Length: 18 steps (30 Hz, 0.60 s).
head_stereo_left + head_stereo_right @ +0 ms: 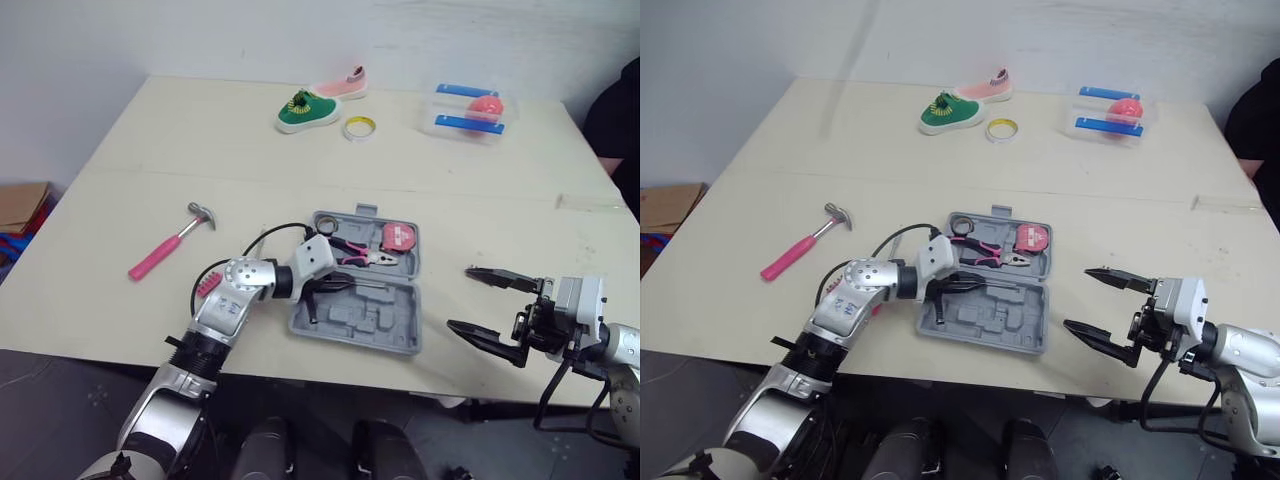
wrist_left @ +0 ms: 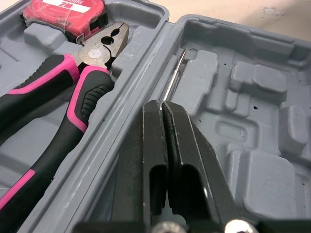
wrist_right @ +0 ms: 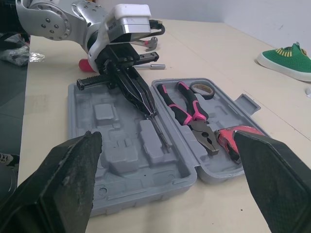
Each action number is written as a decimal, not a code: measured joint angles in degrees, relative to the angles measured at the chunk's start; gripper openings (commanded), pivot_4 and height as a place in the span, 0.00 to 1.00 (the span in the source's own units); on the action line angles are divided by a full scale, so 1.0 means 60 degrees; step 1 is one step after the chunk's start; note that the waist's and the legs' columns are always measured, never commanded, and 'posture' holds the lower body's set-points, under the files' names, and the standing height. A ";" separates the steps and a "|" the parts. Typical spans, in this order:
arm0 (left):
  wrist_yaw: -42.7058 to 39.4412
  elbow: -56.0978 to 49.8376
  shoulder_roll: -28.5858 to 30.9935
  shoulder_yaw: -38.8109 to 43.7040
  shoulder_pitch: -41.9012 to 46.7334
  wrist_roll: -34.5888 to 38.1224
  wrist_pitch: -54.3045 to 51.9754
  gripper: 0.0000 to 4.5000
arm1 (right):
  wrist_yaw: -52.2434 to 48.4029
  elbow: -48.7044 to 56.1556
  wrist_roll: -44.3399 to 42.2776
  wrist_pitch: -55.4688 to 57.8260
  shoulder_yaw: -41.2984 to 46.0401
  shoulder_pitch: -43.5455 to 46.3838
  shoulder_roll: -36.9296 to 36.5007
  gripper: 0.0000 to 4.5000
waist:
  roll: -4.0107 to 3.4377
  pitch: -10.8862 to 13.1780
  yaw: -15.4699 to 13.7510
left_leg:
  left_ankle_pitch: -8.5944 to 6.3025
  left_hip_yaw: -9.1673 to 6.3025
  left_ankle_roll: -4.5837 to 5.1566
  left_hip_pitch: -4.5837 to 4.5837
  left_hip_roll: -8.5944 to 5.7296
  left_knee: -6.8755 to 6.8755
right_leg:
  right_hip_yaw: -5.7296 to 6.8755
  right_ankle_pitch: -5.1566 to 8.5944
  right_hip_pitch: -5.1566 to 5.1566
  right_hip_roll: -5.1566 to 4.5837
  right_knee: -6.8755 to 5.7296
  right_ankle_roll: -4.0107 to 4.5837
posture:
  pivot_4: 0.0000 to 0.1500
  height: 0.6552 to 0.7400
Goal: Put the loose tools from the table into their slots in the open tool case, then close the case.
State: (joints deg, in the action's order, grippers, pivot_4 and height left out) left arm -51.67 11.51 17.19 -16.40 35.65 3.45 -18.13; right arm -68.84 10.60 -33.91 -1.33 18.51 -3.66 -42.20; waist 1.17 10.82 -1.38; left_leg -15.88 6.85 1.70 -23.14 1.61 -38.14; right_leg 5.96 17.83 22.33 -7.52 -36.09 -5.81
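Near end of thin metal shaft point(image 2: 176, 73) hidden between pressed-together fingers point(image 2: 150, 141) of left gripper point(image 2: 163, 106); tool type unclear. Edge of left wrist view crops tape measure point(image 2: 63, 14) and pliers point(image 2: 73, 97) handles. At far right of counter point(image 1: 200, 140), person point(image 1: 615, 120) in dark clothing cut by edge. Too small to identify: pink object point(image 1: 485, 105) inside clear box point(image 1: 440, 108).
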 measured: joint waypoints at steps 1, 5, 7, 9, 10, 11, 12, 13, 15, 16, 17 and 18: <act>0.0042 -0.0075 0.0000 -0.0065 0.0024 -0.0011 -0.0211 0.01 | -0.0001 0.0000 0.0000 0.0000 0.0000 0.0000 0.0000 1.00 | -0.0003 -0.0004 0.0001 | -0.0001 0.0000 0.0001 0.0008 0.0000 0.0000 | 0.0000 0.0000 -0.0008 0.0000 0.0001 0.0000 | 1.00 1.00; 0.0095 -0.0385 0.0089 -0.0184 0.0079 -0.0022 -0.1028 0.01 | -0.0010 0.0000 0.0000 -0.0001 0.0000 0.0000 0.0000 1.00 | -0.0007 -0.0007 0.0002 | -0.0008 -0.0007 -0.0001 0.0031 0.0005 0.0003 | 0.0001 0.0000 -0.0034 -0.0004 0.0011 0.0000 | 1.00 1.00; 0.0091 -0.0707 0.0241 -0.0393 0.0218 -0.0059 -0.1813 0.01 | -0.0028 -0.0002 0.0000 -0.0002 0.0000 -0.0001 -0.0001 1.00 | -0.0009 -0.0009 0.0004 | -0.0023 -0.0009 -0.0006 0.0081 0.0011 0.0015 | 0.0002 0.0000 -0.0086 -0.0005 0.0029 0.0000 | 1.00 1.00; 0.0033 -0.0834 0.0323 -0.0585 0.0312 -0.0078 -0.2405 0.01 | -0.0037 -0.0011 0.0000 -0.0008 0.0007 0.0000 -0.0001 1.00 | -0.0017 -0.0024 0.0007 | -0.0087 -0.0008 0.0024 0.0153 0.0025 0.0025 | 0.0000 0.0003 -0.0162 -0.0006 0.0055 0.0005 | 1.00 1.00; 0.0003 -0.0916 0.0379 -0.0697 0.0382 -0.0097 -0.2604 0.01 | -0.0038 -0.0012 0.0000 -0.0016 0.0009 0.0001 -0.0001 1.00 | -0.0022 -0.0041 0.0008 | -0.0092 -0.0008 0.0022 0.0156 0.0029 0.0026 | -0.0002 0.0004 -0.0165 -0.0007 0.0060 0.0006 | 1.00 1.00; -0.0017 -0.0975 0.0454 -0.0923 0.0461 -0.0211 -0.2867 0.01 | -0.0039 -0.0019 0.0002 -0.0021 0.0009 0.0006 -0.0001 1.00 | -0.0034 -0.0065 0.0008 | -0.0095 -0.0008 0.0019 0.0157 0.0030 0.0026 | -0.0005 0.0004 -0.0166 -0.0008 0.0064 0.0006 | 1.00 1.00; -0.0018 -0.0990 0.0478 -0.1018 0.0452 -0.0255 -0.2980 0.01 | -0.0040 -0.0026 0.0003 -0.0047 0.0024 0.0011 -0.0001 1.00 | -0.0057 -0.0080 0.0013 | -0.0096 -0.0004 0.0017 0.0157 0.0030 0.0027 | -0.0010 0.0004 -0.0166 -0.0009 0.0068 0.0006 | 1.00 1.00; 0.0004 -0.0997 0.0480 -0.1095 0.0463 -0.0272 -0.3034 0.01 | -0.0042 -0.0095 0.0006 -0.0062 0.0026 0.0011 -0.0001 1.00 | -0.0070 -0.0093 0.0009 | -0.0096 -0.0005 0.0016 0.0158 0.0030 0.0026 | -0.0011 0.0004 -0.0166 -0.0012 0.0068 0.0006 | 1.00 1.00; 0.0001 -0.1002 0.0506 -0.1211 0.0554 -0.0281 -0.3200 0.01 | -0.0033 -0.0157 0.0006 -0.0099 0.0026 0.0016 0.0000 1.00 | -0.0090 -0.0109 0.0008 | -0.0096 -0.0005 0.0017 0.0158 0.0030 0.0026 | -0.0013 0.0004 -0.0166 -0.0013 0.0067 0.0006 | 1.00 1.00; -0.0004 -0.1012 0.0515 -0.1211 0.0555 -0.0280 -0.3253 0.01 | -0.0027 -0.0157 0.0006 -0.0120 0.0026 0.0002 0.0000 1.00 | -0.0103 -0.0121 0.0007 | -0.0096 -0.0005 0.0016 0.0159 0.0030 0.0026 | -0.0015 0.0004 -0.0166 -0.0014 0.0067 0.0006 | 1.00 1.00; -0.0002 -0.1050 0.0542 -0.1209 0.0553 -0.0277 -0.3322 0.01 | -0.0023 -0.0157 0.0007 -0.0159 0.0026 -0.0045 0.0001 1.00 | -0.0109 -0.0127 0.0007 | -0.0096 -0.0006 0.0016 0.0158 0.0030 0.0026 | -0.0018 0.0004 -0.0166 -0.0013 0.0068 0.0007 | 1.00 1.00; -0.0016 -0.1073 0.0578 -0.1206 0.0543 -0.0271 -0.3330 0.01 | -0.0019 -0.0158 0.0009 -0.0173 0.0026 -0.0099 0.0005 1.00 | -0.0114 -0.0130 0.0017 | -0.0096 -0.0005 0.0014 0.0159 0.0031 0.0027 | -0.0020 0.0005 -0.0166 -0.0012 0.0068 0.0007 | 1.00 1.00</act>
State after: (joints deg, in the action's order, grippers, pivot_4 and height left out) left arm -51.77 5.07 20.66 -23.64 38.90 1.82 -38.11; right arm -68.95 9.66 -33.86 -2.37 18.67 -4.25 -42.18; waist 0.48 10.04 -1.28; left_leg -16.46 6.82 1.79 -22.19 1.80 -37.98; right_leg 5.83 17.86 21.34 -7.59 -35.68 -5.76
